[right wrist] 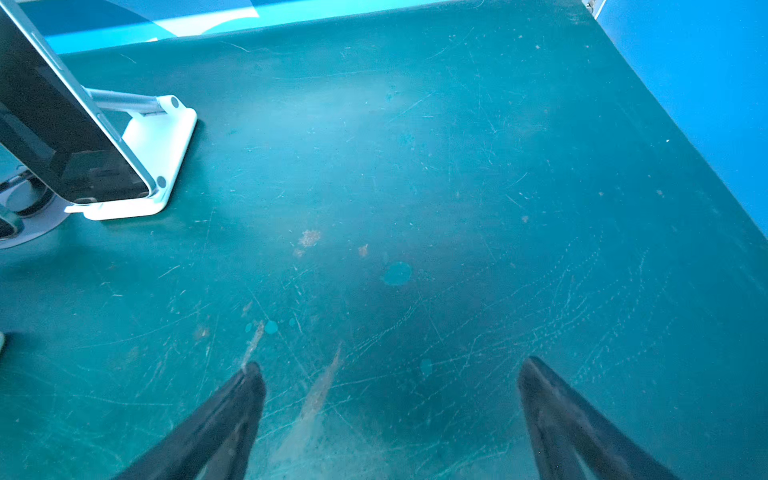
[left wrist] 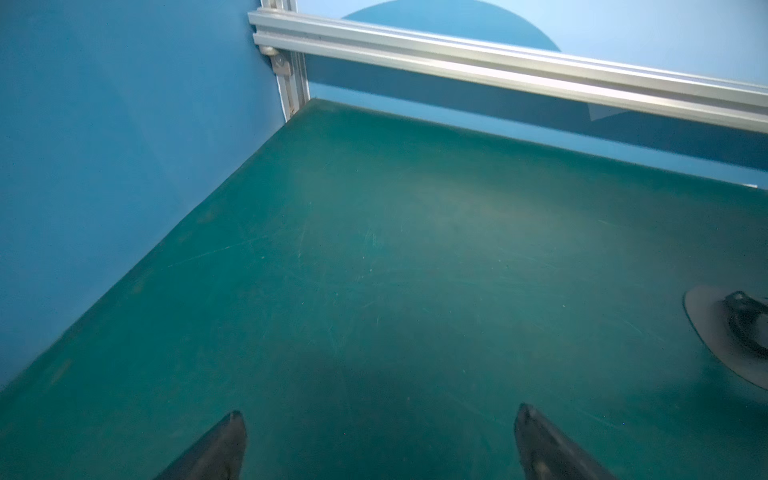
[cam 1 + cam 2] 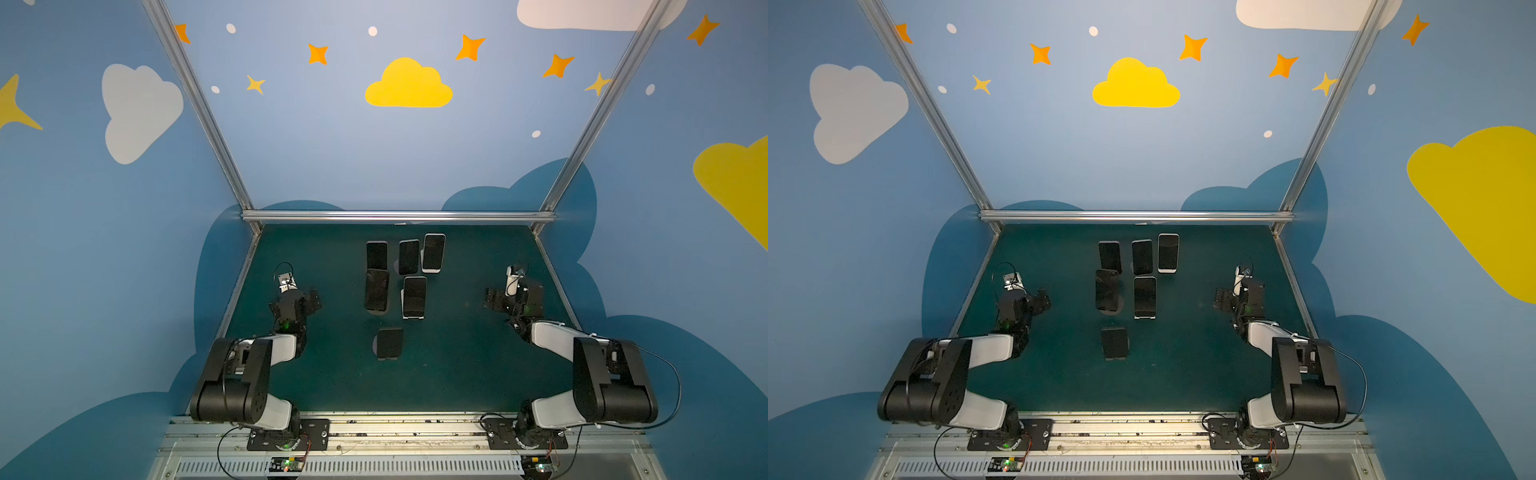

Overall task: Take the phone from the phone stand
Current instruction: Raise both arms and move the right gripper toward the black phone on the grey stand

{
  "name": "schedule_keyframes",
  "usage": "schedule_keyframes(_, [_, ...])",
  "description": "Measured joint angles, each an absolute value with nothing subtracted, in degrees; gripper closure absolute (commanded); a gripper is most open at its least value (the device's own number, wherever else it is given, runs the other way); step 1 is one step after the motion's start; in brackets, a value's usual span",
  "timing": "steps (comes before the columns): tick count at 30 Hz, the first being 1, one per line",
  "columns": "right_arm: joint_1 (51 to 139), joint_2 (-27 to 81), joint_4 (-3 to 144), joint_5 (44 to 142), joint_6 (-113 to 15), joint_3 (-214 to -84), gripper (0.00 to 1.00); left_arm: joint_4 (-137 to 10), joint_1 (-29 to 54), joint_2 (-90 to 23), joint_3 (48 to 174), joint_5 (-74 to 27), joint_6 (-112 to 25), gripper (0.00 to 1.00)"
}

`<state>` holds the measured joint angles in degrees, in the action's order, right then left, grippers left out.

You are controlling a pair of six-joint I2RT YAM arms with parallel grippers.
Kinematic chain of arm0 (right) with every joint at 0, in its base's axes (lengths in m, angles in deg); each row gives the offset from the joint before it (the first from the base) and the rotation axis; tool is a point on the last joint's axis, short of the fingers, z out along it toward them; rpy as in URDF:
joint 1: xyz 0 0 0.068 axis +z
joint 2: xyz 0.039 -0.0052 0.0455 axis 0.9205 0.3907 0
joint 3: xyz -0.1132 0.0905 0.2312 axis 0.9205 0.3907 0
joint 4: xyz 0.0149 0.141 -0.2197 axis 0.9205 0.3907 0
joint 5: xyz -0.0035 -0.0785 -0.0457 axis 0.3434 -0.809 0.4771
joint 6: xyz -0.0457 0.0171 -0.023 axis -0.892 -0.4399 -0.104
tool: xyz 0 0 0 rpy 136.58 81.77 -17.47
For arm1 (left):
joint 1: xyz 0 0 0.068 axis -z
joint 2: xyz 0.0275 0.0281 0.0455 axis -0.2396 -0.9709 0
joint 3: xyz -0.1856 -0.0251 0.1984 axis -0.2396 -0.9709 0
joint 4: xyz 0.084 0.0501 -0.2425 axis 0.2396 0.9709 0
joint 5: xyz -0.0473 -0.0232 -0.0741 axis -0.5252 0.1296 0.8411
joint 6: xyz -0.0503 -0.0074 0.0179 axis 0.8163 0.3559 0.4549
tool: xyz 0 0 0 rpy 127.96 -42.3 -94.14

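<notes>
**Six phones waiting on stands, both tools released**

A cluster of six dark-screened rectangular phones (image 3: 414, 297) stood propped on stands near the middle of the dark green worktop (image 3: 457, 374), towards 12 o'clock. The left tool (image 3: 311, 300) sat at 9 o'clock of the cluster and the right tool (image 3: 492, 299) at 3 o'clock. Both were spread wide, gripped nothing and were well apart from every phone.

The right wrist view showed one silver-edged, black-glass phone (image 1: 62, 137) leaning back on a white angular plastic stand (image 1: 158, 153), its lower edge caught by the stand's front lip.

Such a phone was probably rigid, fairly light, slick on its glass face and liable to crack if dropped. The safest hold looked to be across the narrow width, on the two long side edges, above the lip. The stand seemed light enough to come away with it unless the phone was drawn up along its lean.

In both top views the long axes ran roughly from 6 to 12 o'clock, with the screens tilted up and facing 6 o'clock. The phone nearest 6 o'clock looked shorter; whether it stood steeper or sideways could not be told.
</notes>
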<state>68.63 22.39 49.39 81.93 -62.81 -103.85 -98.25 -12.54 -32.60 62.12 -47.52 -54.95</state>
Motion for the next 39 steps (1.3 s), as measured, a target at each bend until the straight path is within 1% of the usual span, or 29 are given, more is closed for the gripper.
schedule_keyframes(4, [69.46, 22.35, 50.74, 81.38, -63.24, -104.13, 0.04, -91.72, -11.47, -25.13, 65.66, -48.38, -55.17, 0.00])
schedule_keyframes(7, [70.62, 21.62, 57.38, 80.24, -64.21, -107.78, 0.04, -85.93, -10.33, -19.73, 69.26, -48.75, -55.32, 0.00])
schedule_keyframes(12, [73.61, 15.68, 72.93, 75.06, -60.01, -121.68, 0.04, -78.54, -7.93, -10.70, 75.41, -48.90, -55.36, 0.00])
schedule_keyframes(14, [74.47, 12.53, 78.06, 74.10, -57.47, -127.41, 0.02, -77.36, -7.12, -7.16, 76.30, -47.96, -55.19, 0.00])
schedule_keyframes(16, [74.88, 9.67, 80.53, 73.62, -53.08, -130.34, 0.02, -76.70, -6.64, -5.06, 76.65, -47.54, -54.40, 0.00])
schedule_keyframes(19, [72.91, 6.15, 83.74, 74.65, -41.28, -129.75, 0.02, -75.46, -6.33, -3.64, 76.81, -49.53, -49.09, 0.00])
schedule_keyframes(22, [68.00, 4.03, 82.72, 81.16, -33.06, -122.78, 0.05, -67.96, -6.33, -4.19, 79.32, -55.41, -37.29, 0.00])
schedule_keyframes(25, [66.42, 3.55, 83.31, 86.03, -29.19, -116.35, 0.12, -61.01, -6.73, -4.84, 83.10, -56.99, -30.42, 0.00])
schedule_keyframes(27, [66.58, 3.51, 85.49, 88.31, -28.36, -115.69, 0.17, -58.30, -6.83, -4.73, 85.09, -56.66, -27.08, 0.00])
schedule_keyframes(28, [66.75, 3.20, 86.24, 89.33, -28.34, -116.09, 0.17, -57.10, -7.01, -4.41, 85.74, -56.27, -25.35, 0.00])
schedule_keyframes(30, [67.60, 2.50, 89.10, 90.25, -28.32, -118.23, 0.17, -55.52, -7.53, -3.29, 85.83, -55.57, -22.29, 0.00])
schedule_keyframes(33, [70.05, 1.43, 92.42, 89.05, -28.97, -122.69, 0.17, -55.35, -8.43, -1.32, 84.30, -54.91, -19.06, 0.00])
schedule_keyframes(39, [79.54, -2.66, 98.04, 81.75, -30.22, -126.14, 0.19, -54.32, -8.78, 0.07, 83.01, -54.91, -15.26, 0.00])
